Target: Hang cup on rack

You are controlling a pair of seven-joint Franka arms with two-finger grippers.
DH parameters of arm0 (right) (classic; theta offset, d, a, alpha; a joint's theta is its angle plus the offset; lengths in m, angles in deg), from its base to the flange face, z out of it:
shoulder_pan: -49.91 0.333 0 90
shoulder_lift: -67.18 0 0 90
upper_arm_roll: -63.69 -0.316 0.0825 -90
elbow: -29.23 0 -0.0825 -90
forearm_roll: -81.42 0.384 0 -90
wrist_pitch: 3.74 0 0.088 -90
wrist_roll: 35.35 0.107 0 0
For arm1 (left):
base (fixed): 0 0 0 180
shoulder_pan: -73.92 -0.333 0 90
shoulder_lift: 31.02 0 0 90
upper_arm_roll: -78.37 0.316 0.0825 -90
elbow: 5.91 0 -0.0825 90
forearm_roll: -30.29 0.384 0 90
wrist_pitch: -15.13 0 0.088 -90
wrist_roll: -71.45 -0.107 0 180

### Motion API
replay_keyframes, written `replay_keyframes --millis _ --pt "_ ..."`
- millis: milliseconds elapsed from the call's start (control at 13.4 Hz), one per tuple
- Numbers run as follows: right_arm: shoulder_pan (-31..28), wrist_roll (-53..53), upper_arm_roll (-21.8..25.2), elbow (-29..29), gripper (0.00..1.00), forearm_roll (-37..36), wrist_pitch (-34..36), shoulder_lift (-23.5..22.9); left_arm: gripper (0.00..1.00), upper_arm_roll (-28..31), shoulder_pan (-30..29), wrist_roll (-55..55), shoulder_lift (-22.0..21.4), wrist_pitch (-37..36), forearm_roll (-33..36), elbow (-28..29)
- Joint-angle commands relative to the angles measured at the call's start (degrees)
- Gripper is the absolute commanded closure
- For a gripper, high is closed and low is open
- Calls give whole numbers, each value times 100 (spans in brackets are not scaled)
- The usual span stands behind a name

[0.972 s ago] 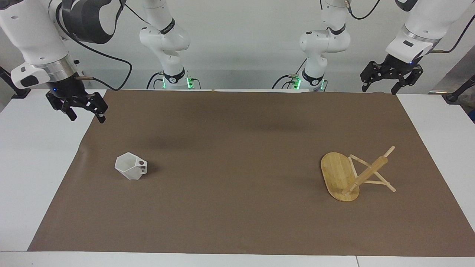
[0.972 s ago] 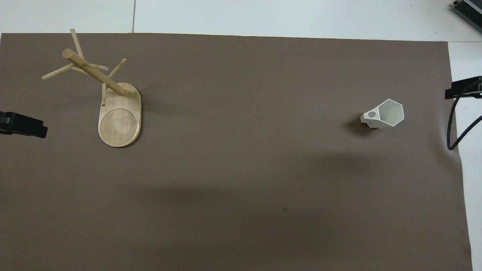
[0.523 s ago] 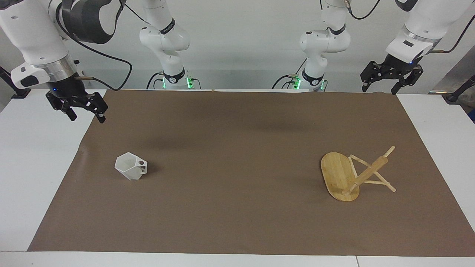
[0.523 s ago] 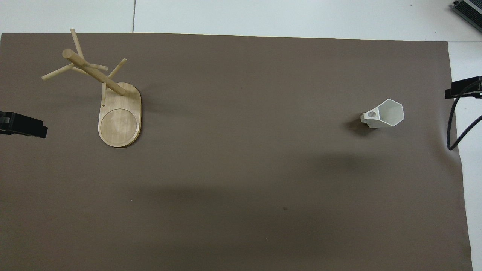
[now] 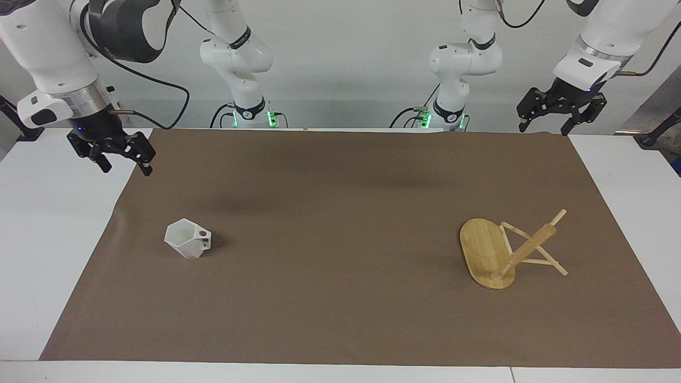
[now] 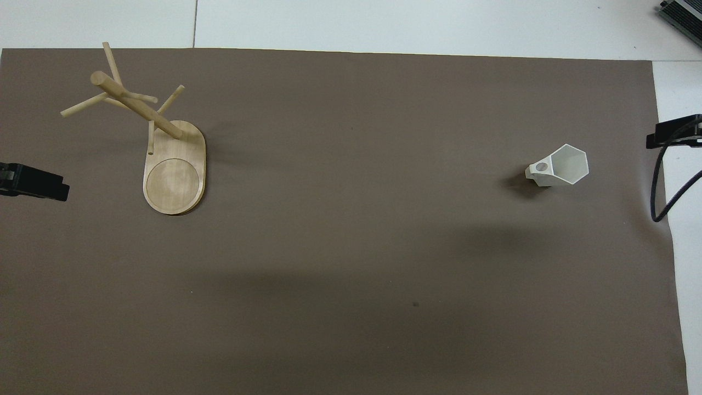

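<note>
Cup (image 5: 187, 244) sits upright on the brown mat (image 5: 340, 223) toward the right arm's end of the table, mouth up, blocky handle w/ its round hole turned toward the middle of the table. Right gripper (image 5: 123, 167) hangs in the air over the mat's edge, fingers spread wide, nothing between them; the cup is well below and apart from those fingertips, farther out from the robots. That arm is your obvious pick for the grab.

Rack (image 5: 505, 250) stands at the left arm's end, well apart from the cup, oval base flat, pegs sticking out from the post. Left gripper (image 5: 548, 125) waits up high, fingers also wide and empty; the rack lies well below them.

Step in hand, as I read it: reach for the cup. Tips:
- Bring the fingertips down over the rim w/ one finger inside, one outside the wall, on the side away from the handle, so the hole stays free for a peg.
- Faceted wall: seat the pads on a flat face, not an edge, or it'll twist.
- Cup looks light; close slow, don't nudge it sideways before contact.
</note>
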Motion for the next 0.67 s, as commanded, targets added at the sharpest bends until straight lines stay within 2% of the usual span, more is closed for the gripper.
replay_keyframes --millis 0,598 --pt "-44 69 -36 -190 0 -5 19 173 0 -36 -73 17 -128 16 20 150" --pt "-106 60 17 -225 0 -5 63 181 0 -36 -73 17 -128 16 20 150"
